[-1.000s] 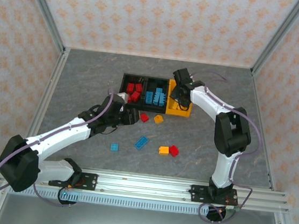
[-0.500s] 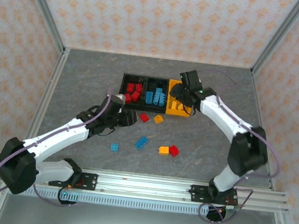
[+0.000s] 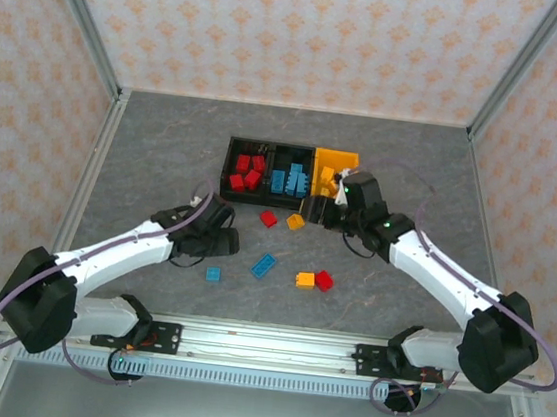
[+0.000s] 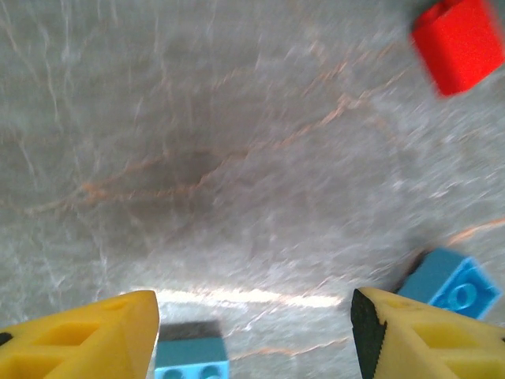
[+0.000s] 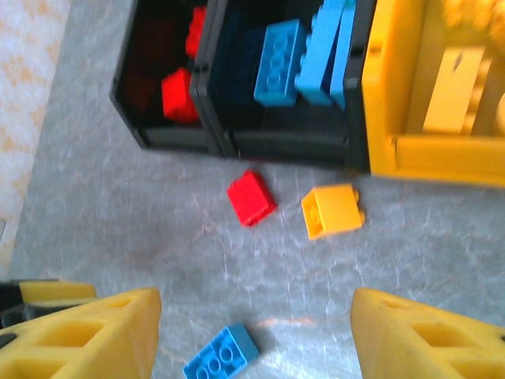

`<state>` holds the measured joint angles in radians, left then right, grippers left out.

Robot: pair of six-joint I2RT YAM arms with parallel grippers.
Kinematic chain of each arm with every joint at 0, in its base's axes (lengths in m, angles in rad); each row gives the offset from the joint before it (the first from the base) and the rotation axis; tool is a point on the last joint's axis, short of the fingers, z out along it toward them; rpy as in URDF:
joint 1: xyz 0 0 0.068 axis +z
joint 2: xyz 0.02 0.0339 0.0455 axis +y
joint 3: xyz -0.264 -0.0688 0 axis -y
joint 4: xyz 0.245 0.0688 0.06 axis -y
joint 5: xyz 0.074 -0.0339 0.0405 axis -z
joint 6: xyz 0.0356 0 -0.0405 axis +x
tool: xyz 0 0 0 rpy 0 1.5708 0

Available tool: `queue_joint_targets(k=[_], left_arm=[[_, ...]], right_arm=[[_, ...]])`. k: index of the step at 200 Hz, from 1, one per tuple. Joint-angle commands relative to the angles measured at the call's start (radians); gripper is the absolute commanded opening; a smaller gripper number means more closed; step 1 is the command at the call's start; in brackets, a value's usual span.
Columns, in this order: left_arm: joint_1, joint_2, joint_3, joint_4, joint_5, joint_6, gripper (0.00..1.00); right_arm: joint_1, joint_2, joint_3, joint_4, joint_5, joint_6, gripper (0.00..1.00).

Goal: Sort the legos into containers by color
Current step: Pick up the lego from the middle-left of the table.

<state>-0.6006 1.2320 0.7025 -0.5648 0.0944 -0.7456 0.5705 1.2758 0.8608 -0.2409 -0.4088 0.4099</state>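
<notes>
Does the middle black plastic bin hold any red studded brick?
No, the middle black plastic bin holds blue studded plastic bricks alone.

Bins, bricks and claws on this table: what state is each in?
Left black bin: holds red bricks.
Middle black bin: holds blue bricks.
Yellow bin: holds yellow bricks.
Loose bricks: six, unsorted, outside bins.
Left gripper: open, empty.
Right gripper: open, empty.

Robot test cell, lab-type. Grey marbled worktop (image 3: pixel 153 164) boxed by patterned panels (image 3: pixel 309 31) on aluminium posts (image 3: pixel 84 17); white left arm (image 3: pixel 118 249), right arm (image 3: pixel 442 277) bolted to slotted rail (image 3: pixel 273 343) at near edge.
</notes>
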Motion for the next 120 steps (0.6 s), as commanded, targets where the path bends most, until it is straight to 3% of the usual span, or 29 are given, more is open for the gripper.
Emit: queue_joint_targets(k=[1,59,79,92,120], left_arm=[[-0.03,0.028,-0.038,-0.06,0.003,-0.045,0.67],[-0.111,0.086,-0.095,-0.031,0.009,-0.105,0.63],[-0.121,0.095,-0.101,-0.011,0.019,-0.116,0.51],[-0.123,0.095,-0.091,-0.012,0.02,-0.113,0.37],[-0.125,0.082,-0.002,-0.03,-0.017,-0.085,0.29]], right_arm=[[0.002,-0.018,-0.048,0.079,-0.045,-0.003,0.64],[0.002,-0.015,-0.03,0.085,-0.031,0.004,0.64],[0.002,-0.012,-0.017,0.072,-0.027,0.001,0.64],[0.001,-0.017,-0.02,0.073,-0.019,0.0,0.64],[0.002,-0.029,-0.027,0.074,-0.027,0.001,0.64]])
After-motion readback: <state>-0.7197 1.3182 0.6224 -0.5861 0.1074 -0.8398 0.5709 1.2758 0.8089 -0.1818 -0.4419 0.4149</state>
